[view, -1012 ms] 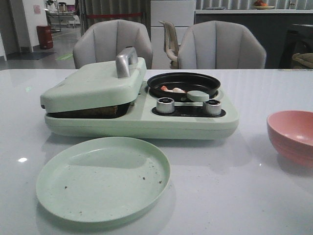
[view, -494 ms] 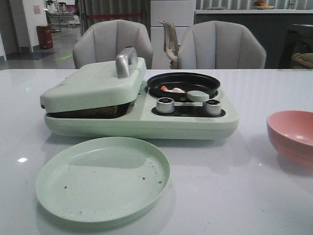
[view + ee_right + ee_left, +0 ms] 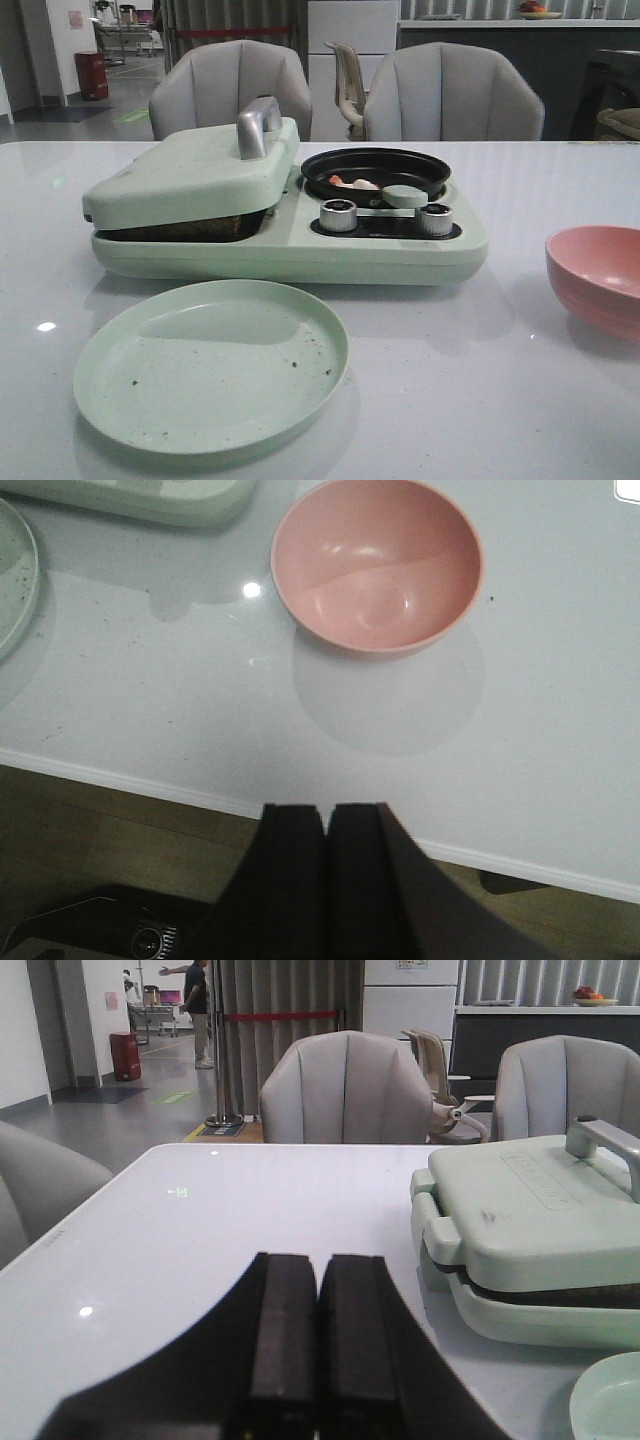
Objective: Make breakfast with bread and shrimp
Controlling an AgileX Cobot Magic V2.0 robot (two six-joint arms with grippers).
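Note:
A pale green breakfast maker [image 3: 290, 245] stands mid-table, its lid [image 3: 190, 170] lowered almost fully over a dark-crusted slice of bread [image 3: 200, 226] that shows only in the gap. Small pink and whitish shrimp [image 3: 353, 183] lie in the black round pan [image 3: 375, 165] on its right side. An empty green plate [image 3: 210, 365] sits in front. My left gripper [image 3: 317, 1260] is shut and empty, off to the machine's [image 3: 530, 1250] left. Near the table's front edge, short of the pink bowl [image 3: 378, 560], my right gripper [image 3: 326, 808] is shut on nothing. Neither gripper shows in the front view.
The pink bowl [image 3: 598, 280] sits at the table's right. Two silver knobs [image 3: 338, 214] and a round green pan handle are on the machine. Grey chairs [image 3: 450, 95] stand behind the table. The table's front edge [image 3: 150, 780] lies close to the right gripper.

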